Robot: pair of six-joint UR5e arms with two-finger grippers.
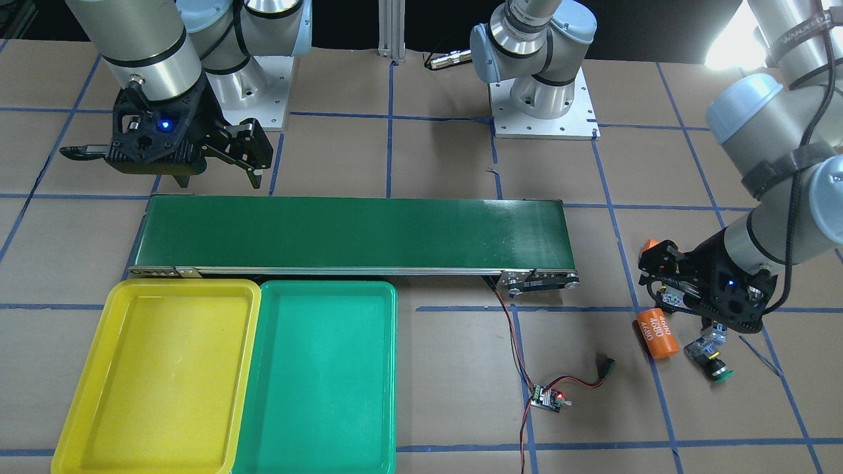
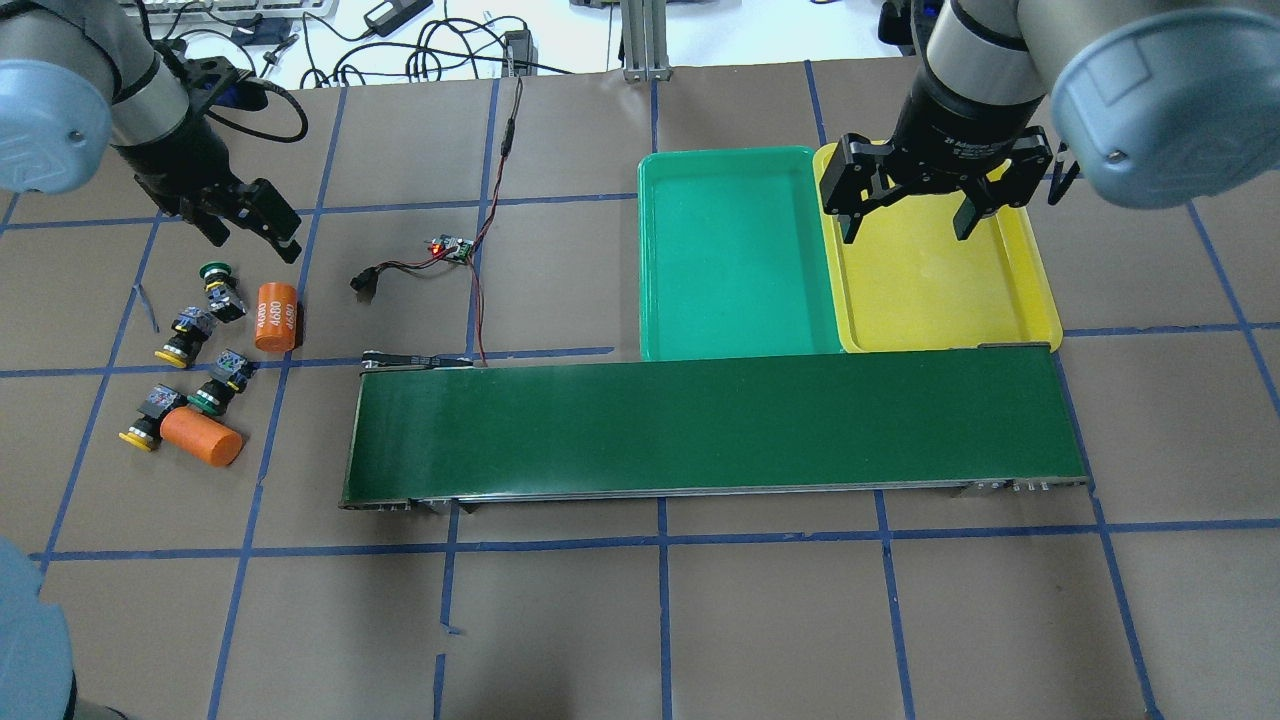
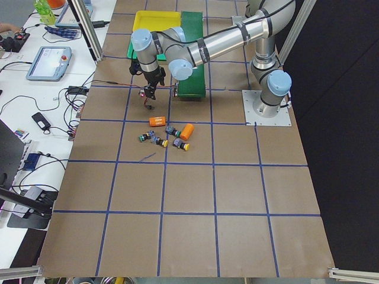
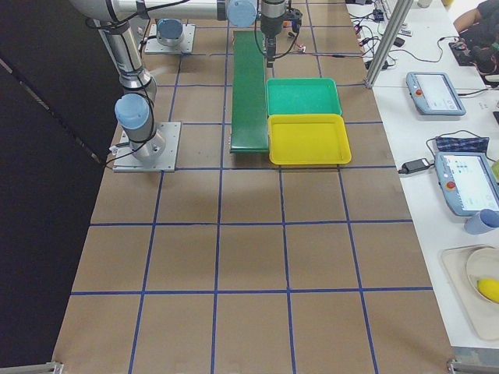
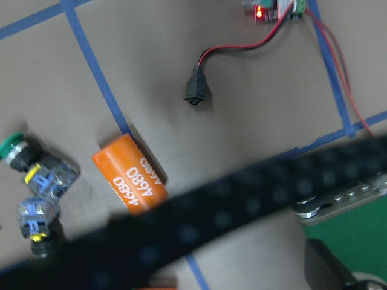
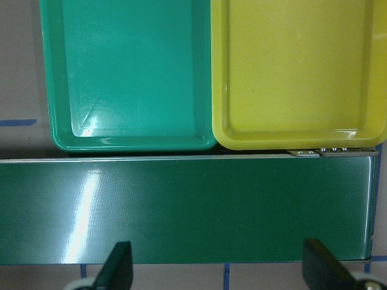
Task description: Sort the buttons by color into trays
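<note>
Several buttons lie loose on the brown table at the left: a green-capped button, a yellow-capped button, a second green one and a second yellow one. My left gripper hovers open and empty just beyond them; from the front it hides most of the cluster, leaving one green button in sight. The green tray and yellow tray sit side by side, both empty. My right gripper hangs open over the conveyor belt.
Two orange cylinders marked 4680 lie among the buttons. A long dark-green conveyor belt runs along the trays' near side. A small circuit board with red and black wires lies between the buttons and the trays.
</note>
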